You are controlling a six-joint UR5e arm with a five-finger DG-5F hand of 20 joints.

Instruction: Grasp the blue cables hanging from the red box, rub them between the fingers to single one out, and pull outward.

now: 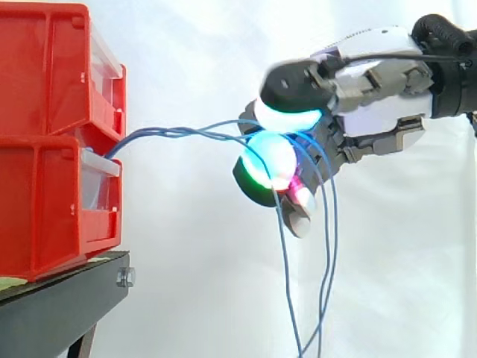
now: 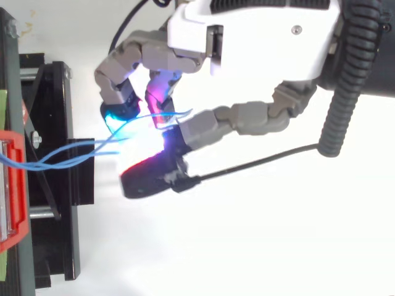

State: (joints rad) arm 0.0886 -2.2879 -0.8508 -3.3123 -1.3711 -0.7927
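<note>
Blue cables (image 1: 179,133) are pinched in our hand (image 1: 376,112). We see the hand come in from the right in the side view. Its fingers are curled in, and its fat round pads (image 1: 277,160) press close together on the thin strands. The pads glow cyan, green and a bit of pink. They look smooth and shiny, like little domes in black cups. The rest of the hand is hard white and grey, built of blocky pieces.

From the pads the cables go two ways. To the left they run as a loose, twisted bunch, nearly level, to the red box (image 1: 45,209). There they slip in at the top of a clear drawer (image 1: 100,175). Below the hand, the loose ends drop in long soft loops past the bottom of the side view. From above we see them as a few wavy blue lines that cross each other.

The hand is well apart from the red box, and the cables bridge the gap.

The red box is hard plastic with square edges. A second red box (image 1: 45,67) sits on top of it, touching. Both rest on a black stand (image 1: 59,306) with a silver bolt (image 1: 125,277) at its corner. A white curtain (image 1: 186,298) hangs behind it all.
</note>
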